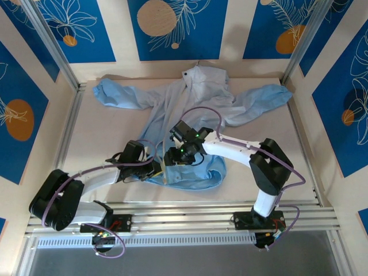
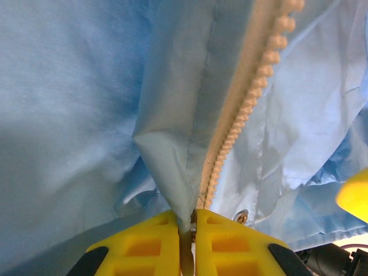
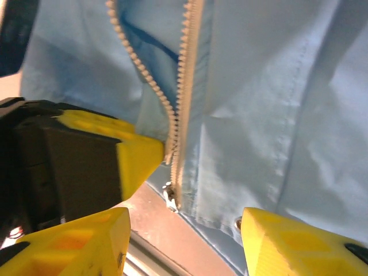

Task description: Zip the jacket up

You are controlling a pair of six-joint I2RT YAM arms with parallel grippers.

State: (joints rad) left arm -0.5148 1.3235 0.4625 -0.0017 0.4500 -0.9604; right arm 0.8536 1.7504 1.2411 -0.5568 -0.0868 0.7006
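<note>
Your left gripper (image 2: 187, 230) pinches the jacket (image 2: 69, 115) tight by its bottom edge. Your right gripper (image 3: 187, 233) sits open, holding nothing (careful). If you miss the zipper pull (image 3: 170, 195), the teeth (image 3: 138, 63) won't join.

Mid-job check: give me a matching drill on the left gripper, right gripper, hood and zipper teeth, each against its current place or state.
Things:
1. left gripper
2. right gripper
3. hood
4. zipper teeth

Places or states:
A. lies at the far side of the table
B. open, beside the zipper's bottom end
C. two rows apart, meeting only near the bottom
D. shut on the jacket at its bottom edge, right by the zipper

Pairs: 1-D, 2-B, 3-A, 4-C
</note>
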